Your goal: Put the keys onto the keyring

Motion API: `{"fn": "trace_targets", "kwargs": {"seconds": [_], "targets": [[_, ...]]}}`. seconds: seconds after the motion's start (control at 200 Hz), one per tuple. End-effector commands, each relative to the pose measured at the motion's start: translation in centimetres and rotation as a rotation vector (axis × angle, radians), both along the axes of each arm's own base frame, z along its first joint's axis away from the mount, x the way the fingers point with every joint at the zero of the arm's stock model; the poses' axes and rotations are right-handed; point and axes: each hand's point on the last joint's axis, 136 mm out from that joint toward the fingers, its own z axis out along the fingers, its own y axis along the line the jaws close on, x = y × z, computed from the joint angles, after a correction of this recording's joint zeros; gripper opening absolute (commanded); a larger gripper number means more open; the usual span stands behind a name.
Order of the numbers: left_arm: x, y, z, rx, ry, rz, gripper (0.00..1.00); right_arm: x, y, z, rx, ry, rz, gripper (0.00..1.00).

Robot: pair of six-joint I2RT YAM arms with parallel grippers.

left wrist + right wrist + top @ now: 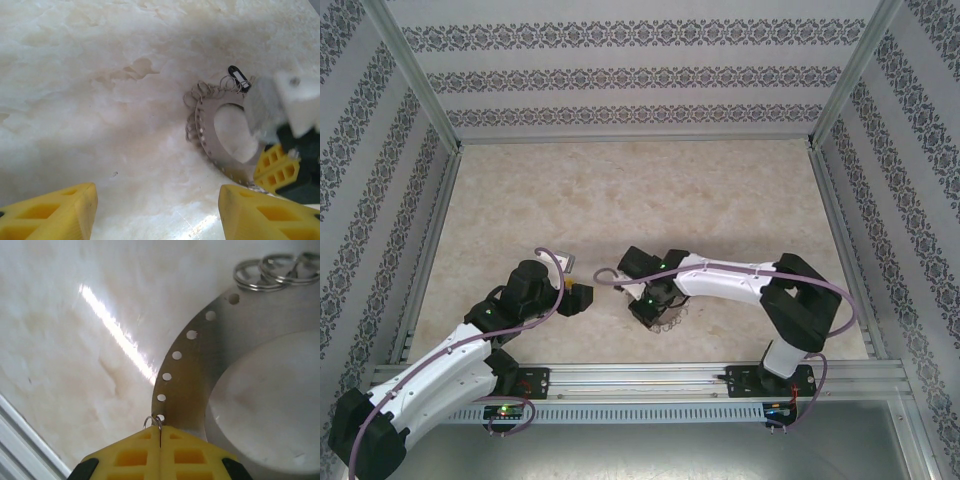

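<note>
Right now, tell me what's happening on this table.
The right gripper is shut on a small wire loop at the rim of the keyring. The left gripper is open and empty, hovering over the table just short of the ring. The key lies at the ring's far edge among the wire loops; whether it is already threaded on cannot be told.

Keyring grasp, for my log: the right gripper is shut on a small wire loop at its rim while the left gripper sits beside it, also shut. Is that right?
Not quite: the left gripper is open, its yellow fingers spread wide, as the left wrist view shows. The rest holds: the right gripper is shut on a small wire loop at the rim of the keyring.
</note>
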Motion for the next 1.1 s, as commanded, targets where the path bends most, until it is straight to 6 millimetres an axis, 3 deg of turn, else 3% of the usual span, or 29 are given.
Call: {"fn": "trace_targets", "kwargs": {"seconds": [0.0,0.195,0.325,0.4,1.094], "targets": [[0.0,0.6,-0.2,0.023,-0.007,0.014,0.65,2.0,1.7,0.5,0.099,-0.058,-0.098,0.00],[-0.1,0.6,-0.2,0.019,-0.010,0.013,0.65,2.3,1.8,-1.1,0.081,-0.042,-0.114,0.00],[-0.1,0.7,0.0,0.014,-0.016,0.016,0.65,2.3,1.4,-1.1,0.066,-0.044,-0.116,0.20],[-0.1,0.7,0.0,0.011,-0.018,0.017,0.65,2.4,1.0,-0.7,0.051,-0.059,-0.102,0.26],[-0.2,0.8,-0.2,0.017,-0.025,0.013,0.66,1.9,1.6,0.3,0.063,0.180,0.039,0.31]]}}
